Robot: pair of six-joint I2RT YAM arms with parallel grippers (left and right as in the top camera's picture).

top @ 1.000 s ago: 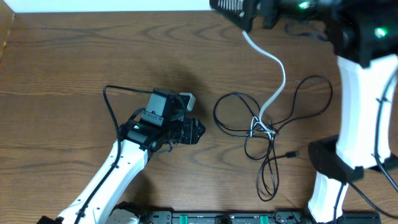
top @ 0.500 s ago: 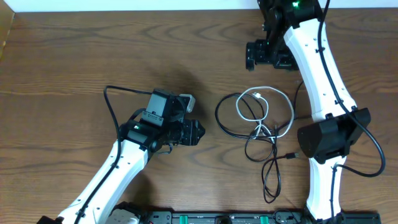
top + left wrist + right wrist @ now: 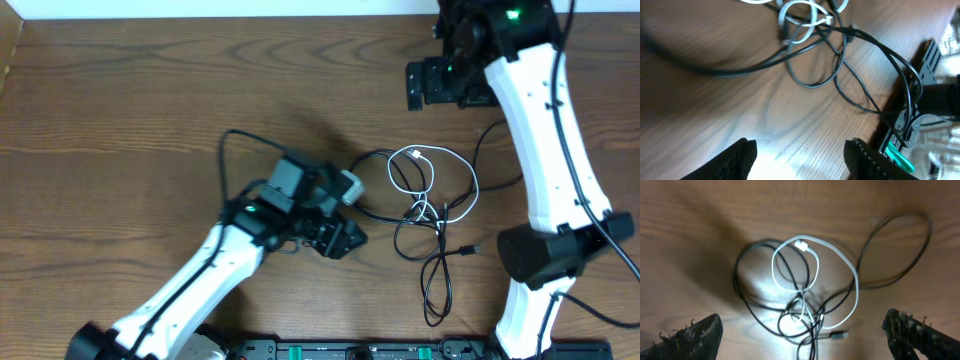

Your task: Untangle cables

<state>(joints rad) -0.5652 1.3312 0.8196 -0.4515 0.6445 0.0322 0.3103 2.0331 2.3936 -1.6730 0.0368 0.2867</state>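
Lying tangled on the brown wooden desk [image 3: 120, 120], right of centre toward its near edge, thin black and white cables [image 3: 428, 208] are seen. The left pincer [image 3: 800, 155] is held open and empty just beside them. The right pincer [image 3: 802, 330] is spread wide above them, gripping nothing.

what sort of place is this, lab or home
Most likely a robotics lab bench: two white robot arms at a brown wood-grain table, with a tangle of thin black and white cables between them.
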